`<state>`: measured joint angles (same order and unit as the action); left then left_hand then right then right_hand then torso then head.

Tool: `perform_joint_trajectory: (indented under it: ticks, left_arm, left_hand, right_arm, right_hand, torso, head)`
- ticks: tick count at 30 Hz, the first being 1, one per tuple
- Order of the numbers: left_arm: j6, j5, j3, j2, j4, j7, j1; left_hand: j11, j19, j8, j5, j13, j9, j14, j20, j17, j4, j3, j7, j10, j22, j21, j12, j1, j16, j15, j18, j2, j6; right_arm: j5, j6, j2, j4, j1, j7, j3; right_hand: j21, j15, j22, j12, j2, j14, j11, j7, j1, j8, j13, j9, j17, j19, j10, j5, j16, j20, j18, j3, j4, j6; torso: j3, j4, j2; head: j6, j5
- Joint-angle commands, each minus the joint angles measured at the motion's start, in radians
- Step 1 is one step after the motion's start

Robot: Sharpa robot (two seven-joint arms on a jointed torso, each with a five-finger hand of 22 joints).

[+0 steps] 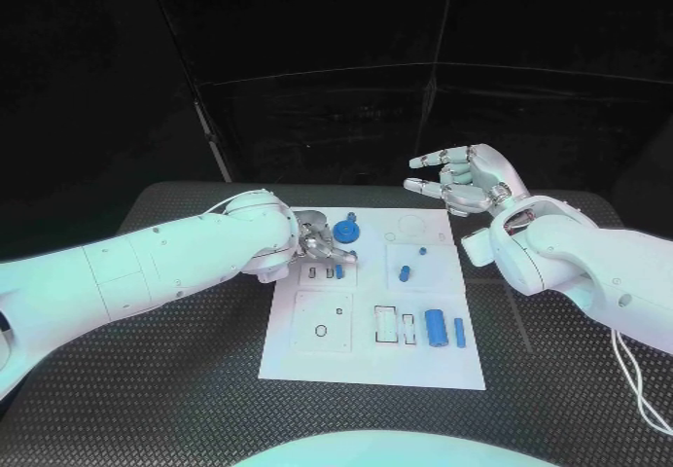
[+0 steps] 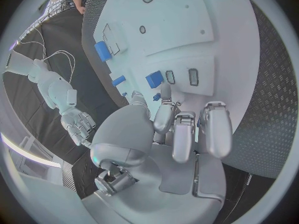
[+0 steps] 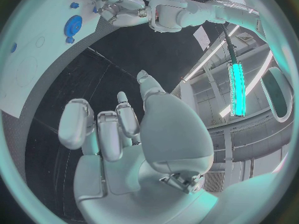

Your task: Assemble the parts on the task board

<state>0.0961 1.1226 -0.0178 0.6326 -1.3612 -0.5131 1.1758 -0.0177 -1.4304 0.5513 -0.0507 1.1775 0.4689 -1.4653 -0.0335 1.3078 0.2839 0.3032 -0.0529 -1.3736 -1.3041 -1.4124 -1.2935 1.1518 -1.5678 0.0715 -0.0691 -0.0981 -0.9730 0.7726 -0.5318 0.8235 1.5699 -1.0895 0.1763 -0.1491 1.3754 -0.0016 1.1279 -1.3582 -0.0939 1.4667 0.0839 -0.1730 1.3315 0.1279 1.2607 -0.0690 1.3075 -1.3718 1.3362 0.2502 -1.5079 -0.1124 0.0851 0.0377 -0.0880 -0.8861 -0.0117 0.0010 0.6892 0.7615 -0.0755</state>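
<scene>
The white task board (image 1: 368,345) lies in the middle of the table. My left hand (image 1: 317,243) hangs low over its far left part, fingers curled down beside a round blue gear (image 1: 345,232). Its fingertips (image 2: 166,107) hover just above a small blue piece (image 2: 154,79) that stands next to two empty slots. A bit of blue shows at the fingertips; whether it is pinched is unclear. My right hand (image 1: 464,181) is raised beyond the board's far right corner, fingers partly curled, holding nothing. The right wrist view shows the gear (image 3: 74,26) and the left hand (image 3: 121,10).
Two small blue pegs (image 1: 422,251) (image 1: 404,273) stand on the board's right half. Two long blue blocks (image 1: 437,327) (image 1: 459,332) lie near its near right corner, beside empty rectangular slots (image 1: 386,323). Black ribbed table (image 1: 168,379) surrounds the board.
</scene>
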Motion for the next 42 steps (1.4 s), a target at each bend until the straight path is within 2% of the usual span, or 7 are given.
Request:
perform_joint_trajectory:
  ticks: [1,6,16,21,29,34,42]
  left_arm:
    - [0.041,0.014,0.004,-0.005,0.004,-0.012,0.002]
    - [0.051,0.015,0.01,-0.012,0.008,-0.013,0.003]
    - [0.058,0.015,0.012,-0.019,0.01,-0.013,0.003]
    - [0.053,0.015,0.013,-0.022,0.009,-0.013,0.003]
    - [0.041,0.002,0.013,-0.022,-0.002,-0.013,0.003]
    - [0.042,-0.026,0.012,-0.021,-0.01,-0.012,0.003]
    - [0.042,-0.055,0.012,0.004,-0.032,-0.012,0.004]
  left_hand:
    - [-0.001,-0.003,0.006,0.003,0.001,0.003,-0.106,0.001,0.263,-0.001,0.004,0.001,0.005,-0.002,-0.006,-0.003,0.009,-0.003,0.006,0.012,-0.002,0.006]
    - [-0.002,-0.004,0.013,0.003,0.003,0.01,-0.106,0.001,0.263,-0.003,0.005,0.002,0.005,-0.005,-0.007,-0.005,0.017,-0.003,0.006,0.013,-0.005,0.006]
    - [-0.003,-0.004,0.029,0.003,0.009,0.03,-0.106,0.001,0.263,-0.012,-0.001,0.004,0.003,-0.012,-0.011,-0.008,0.047,-0.003,0.007,0.013,-0.015,0.012]
    - [-0.003,-0.003,0.038,0.003,0.009,0.043,-0.106,0.001,0.263,-0.025,-0.02,0.004,0.004,-0.015,-0.012,-0.007,0.079,-0.003,0.007,0.013,-0.034,0.02]
    - [-0.013,0.0,0.049,0.001,0.007,0.066,-0.106,0.005,0.263,-0.113,-0.13,0.014,0.008,-0.016,-0.011,-0.002,0.223,-0.003,0.014,0.013,-0.104,0.045]
    - [-0.022,0.003,0.063,0.001,-0.001,0.084,-0.106,0.012,0.263,-0.168,-0.202,0.025,0.015,-0.015,-0.009,0.009,0.297,-0.003,0.021,0.012,-0.122,0.05]
    - [-0.02,0.01,0.093,0.001,-0.019,0.131,-0.106,0.015,0.263,-0.186,-0.301,0.022,0.025,-0.008,-0.001,0.029,0.284,-0.003,0.022,0.01,-0.105,0.076]
  right_arm:
    - [-0.006,0.004,-0.003,-0.002,-0.002,-0.001,-0.001]
    - [-0.006,0.007,-0.01,-0.008,-0.002,-0.003,-0.001]
    - [-0.006,0.02,-0.017,-0.015,-0.002,-0.013,-0.001]
    - [-0.006,0.024,-0.019,-0.018,-0.002,-0.016,-0.001]
    - [0.0,0.034,-0.022,-0.025,-0.002,-0.024,-0.001]
    - [0.001,0.033,-0.025,-0.03,-0.002,-0.022,-0.001]
    - [0.002,0.032,-0.028,-0.039,-0.002,-0.02,-0.001]
  right_hand:
    - [-0.003,0.008,0.0,0.003,0.011,0.068,0.001,0.001,0.001,0.004,0.001,0.001,0.104,0.008,-0.002,0.005,0.002,0.001,0.0,-0.004,-0.001,0.009]
    - [-0.004,0.008,0.0,0.003,0.012,0.068,0.001,0.001,0.001,0.004,0.001,0.0,0.103,0.008,-0.002,0.007,0.002,0.001,0.0,-0.005,-0.001,0.009]
    - [-0.006,0.008,-0.005,0.004,0.014,0.068,0.001,0.001,0.0,0.005,0.0,0.0,0.099,0.01,-0.003,0.01,0.004,0.001,0.001,-0.005,-0.002,0.009]
    - [-0.007,0.008,-0.006,0.004,0.016,0.067,0.001,0.001,0.002,0.006,0.0,0.0,0.099,0.011,-0.002,0.013,0.004,0.001,0.001,-0.005,0.0,0.009]
    - [-0.008,0.007,-0.008,0.004,0.021,0.067,0.0,0.002,0.01,0.009,-0.001,0.0,0.098,0.011,-0.002,0.019,0.005,0.002,0.001,-0.003,0.005,0.009]
    - [-0.015,0.006,-0.021,0.007,0.027,0.066,-0.001,0.003,0.018,0.017,-0.007,0.0,0.093,0.017,-0.005,0.064,0.008,0.003,0.004,-0.002,0.014,0.009]
    - [-0.017,0.006,-0.025,0.006,0.028,0.066,-0.001,0.003,0.018,0.018,-0.006,0.0,0.091,0.019,-0.005,0.068,0.009,0.003,0.004,-0.002,0.015,0.009]
  torso:
    - [0.0001,-0.0001,0.0]
    - [0.0011,0.0003,0.001]
    - [0.0018,0.0001,0.001]
    - [0.0023,0.0008,0.002]
    - [0.0032,0.0025,0.001]
    - [0.003,0.0025,0.0]
    - [0.0031,0.0049,0.0]
  head:
    - [0.002,0.001]
    - [0.004,0.002]
    - [0.01,0.005]
    - [0.012,0.006]
    - [0.016,0.008]
    - [0.016,0.008]
    - [0.016,0.015]
